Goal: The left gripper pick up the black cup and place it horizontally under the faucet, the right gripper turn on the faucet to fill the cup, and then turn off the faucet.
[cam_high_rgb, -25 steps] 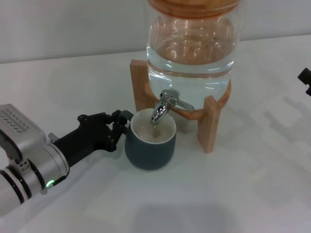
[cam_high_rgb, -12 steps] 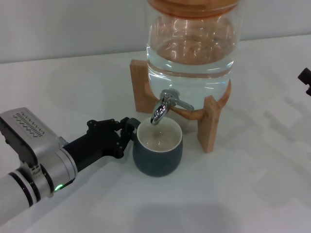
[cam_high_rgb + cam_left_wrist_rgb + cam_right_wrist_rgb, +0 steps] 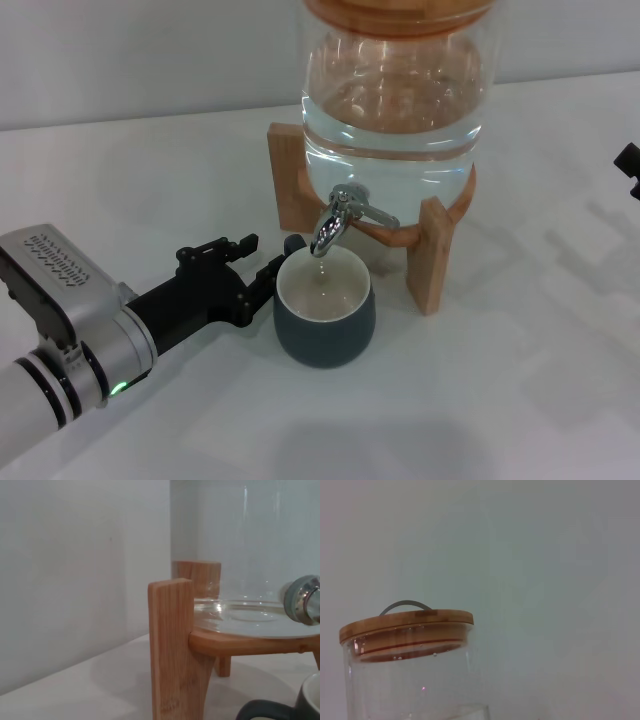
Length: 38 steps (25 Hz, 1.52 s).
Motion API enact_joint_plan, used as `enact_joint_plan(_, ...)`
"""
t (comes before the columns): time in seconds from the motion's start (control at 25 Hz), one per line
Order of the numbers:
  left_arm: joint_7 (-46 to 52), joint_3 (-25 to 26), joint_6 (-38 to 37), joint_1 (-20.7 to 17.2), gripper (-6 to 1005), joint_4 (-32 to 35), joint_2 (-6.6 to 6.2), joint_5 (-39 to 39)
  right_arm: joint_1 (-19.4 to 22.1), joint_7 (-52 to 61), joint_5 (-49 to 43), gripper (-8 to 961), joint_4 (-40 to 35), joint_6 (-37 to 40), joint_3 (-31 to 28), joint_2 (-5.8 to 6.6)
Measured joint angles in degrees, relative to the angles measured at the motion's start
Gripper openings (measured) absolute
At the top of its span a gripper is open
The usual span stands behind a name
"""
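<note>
The left gripper (image 3: 258,262), a black two-fingered claw on a silver-grey arm, has its fingers spread apart beside the handle of the squat dark-grey black cup (image 3: 325,313), gripping nothing. The cup stands upright under the chrome faucet (image 3: 337,221) of the clear glass jar (image 3: 395,110). Backing straight away should avoid nudging it. The right gripper (image 3: 629,166) barely shows at the far edge, only a fingertip seen. The white table (image 3: 520,380) meets a pale wall.

Left tool (image 3: 262,262) now off black cup (image 3: 325,318)
</note>
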<state>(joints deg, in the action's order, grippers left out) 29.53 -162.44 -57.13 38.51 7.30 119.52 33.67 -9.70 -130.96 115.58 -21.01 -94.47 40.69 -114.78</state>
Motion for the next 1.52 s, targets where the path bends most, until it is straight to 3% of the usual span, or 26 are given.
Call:
enact_joint_plan(0.12,-0.51,0.04,-0.33,-0.42,422,0.00,-0.05,0.03,0.02,0.00,0.00,825,0.02,0.06,0.00,0.00)
enact_joint_plan(0.32,-1.01,0.16,-0.96,-1.68,459,-0.13,-0.14,0.09,0.03,0.00,0.00,824,-0.11,0.09,0.00,0.00)
enact_joint_plan(0.6,-0.91,0.34,-5.56,-4.23,459,-1.51,-0.45,0.67,0.31,0.12,0.00,825,-0.19,-0.07,0.00,0.00)
enact_joint_plan(0.8,2.36,0.38,-13.68,-7.67,459,-7.13,-0.53,4.99,1.24,2.66,-0.99,825,-2.03,-0.88,0.14,0.19)
enact_joint_plan(1.16,10.38,0.36,-23.61,-13.54,459,-17.48,-0.86,20.19,5.94,20.25,-11.50,824,-23.18,-1.60,4.48,-0.19)
enact_joint_plan(1.52,11.86,0.36,-23.89,-15.07,459,-20.14,-1.01,27.85,7.66,38.31,-15.67,824,-45.38,2.19,20.22,-0.33)
